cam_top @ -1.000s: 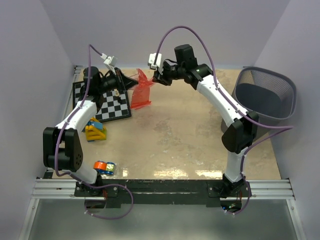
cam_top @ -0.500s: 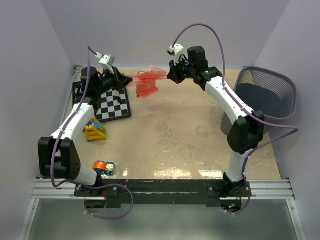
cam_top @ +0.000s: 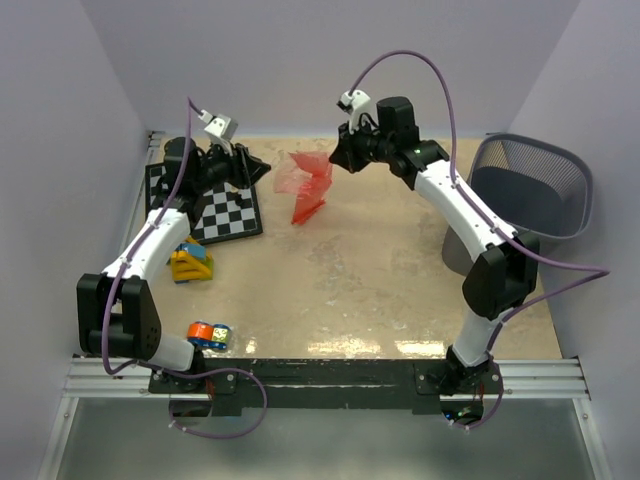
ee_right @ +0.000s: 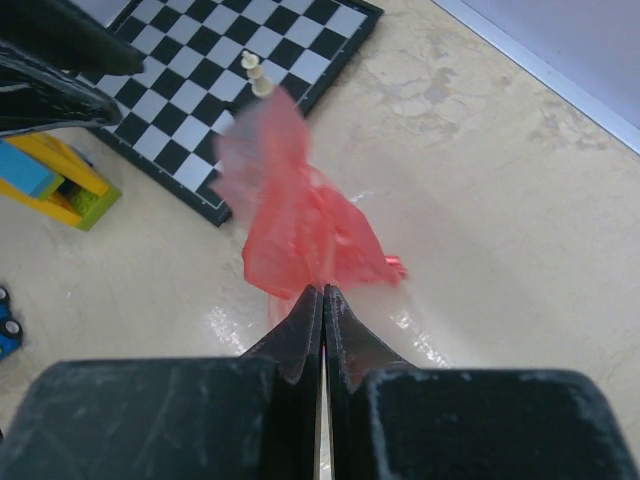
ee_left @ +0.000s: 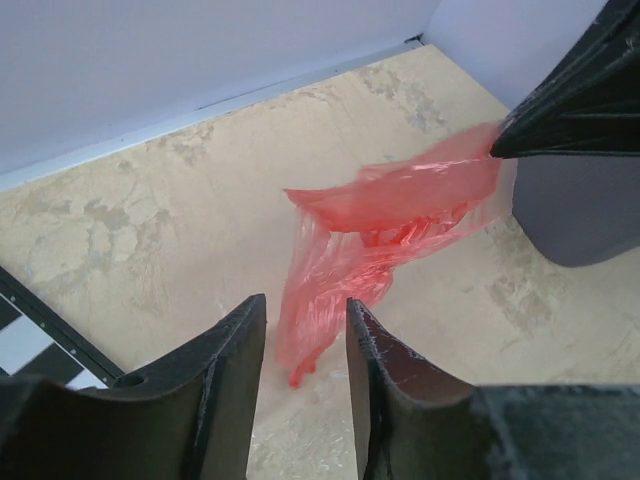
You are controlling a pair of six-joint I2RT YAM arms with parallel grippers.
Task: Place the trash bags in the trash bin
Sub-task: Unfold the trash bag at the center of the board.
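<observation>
Once released leftward, trash bags (cam_top: 309,188) slack.

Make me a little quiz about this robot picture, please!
1. True or false: the trash bag is already inside the trash bin.
2. Which pincer grips the bag: A left, B right, C both?
3. What game board lies at the far left?

Key:
1. False: it hangs in the air, apart from the bin.
2. B: the right pincer is shut on it.
3. The chessboard.
</observation>
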